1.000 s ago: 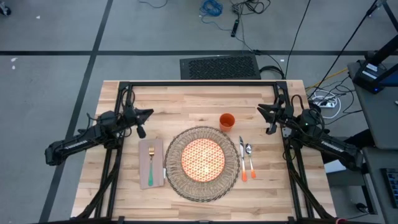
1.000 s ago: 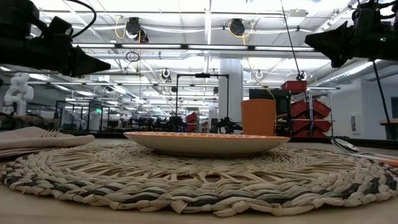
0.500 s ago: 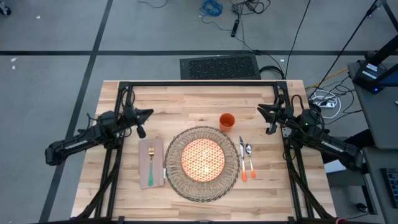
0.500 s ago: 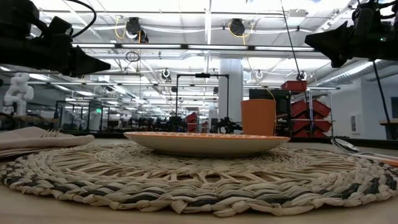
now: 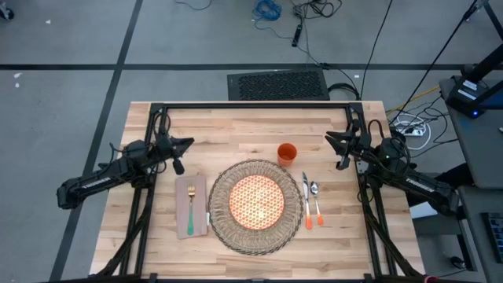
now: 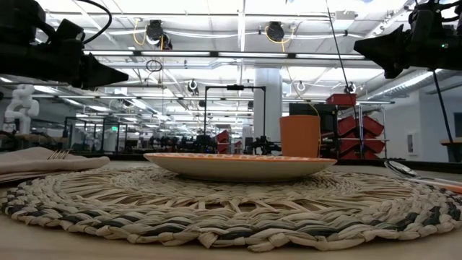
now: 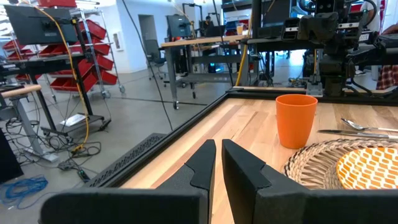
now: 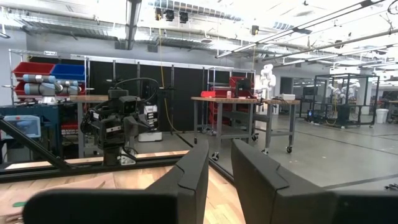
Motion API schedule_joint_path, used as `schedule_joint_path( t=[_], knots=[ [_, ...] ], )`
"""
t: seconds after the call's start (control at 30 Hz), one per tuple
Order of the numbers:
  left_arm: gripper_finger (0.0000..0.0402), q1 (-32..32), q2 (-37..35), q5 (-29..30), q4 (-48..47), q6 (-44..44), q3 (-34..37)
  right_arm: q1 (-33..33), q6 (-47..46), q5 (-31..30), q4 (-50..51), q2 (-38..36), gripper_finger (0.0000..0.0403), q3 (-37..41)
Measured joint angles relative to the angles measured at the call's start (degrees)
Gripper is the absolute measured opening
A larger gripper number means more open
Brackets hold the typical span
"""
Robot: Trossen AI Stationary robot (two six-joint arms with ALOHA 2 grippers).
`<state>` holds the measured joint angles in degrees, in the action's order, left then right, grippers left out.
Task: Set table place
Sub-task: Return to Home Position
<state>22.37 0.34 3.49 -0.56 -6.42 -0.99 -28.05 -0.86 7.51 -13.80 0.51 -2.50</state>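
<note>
The place lies laid out on the wooden table (image 5: 236, 126). An orange-patterned plate (image 5: 256, 200) sits in the middle of the round wicker placemat (image 5: 255, 166). The orange cup (image 5: 288, 153) stands upright off the mat's far right edge. A green-handled fork (image 5: 190, 212) lies on the beige napkin (image 5: 181, 206) left of the mat. The knife (image 5: 306, 196) and spoon (image 5: 315, 200) lie right of it. My left gripper (image 5: 189, 142) hovers shut at the table's left side, pointing level toward the cup (image 7: 296, 119). My right gripper (image 5: 328, 137) hovers at the right side, its fingers (image 8: 193, 168) a little apart, holding nothing.
A black metal frame (image 5: 251, 104) runs along the table's far edge and down both sides under the arms. Bare wood lies between the two grippers, far of the cup. Beyond the table are cables and a floor mat (image 5: 277, 84); workbenches show in the room behind.
</note>
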Motion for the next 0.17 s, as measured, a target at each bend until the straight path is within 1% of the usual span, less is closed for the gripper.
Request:
schedule_joint_path(
  t=[0.17],
  knots=[
    [0.0015, 0.00, 0.01, 0.00, 0.00, 0.00, 0.00, 0.01, 0.00, 0.00, 0.00, 0.00, 0.0057, 0.00]
  ],
)
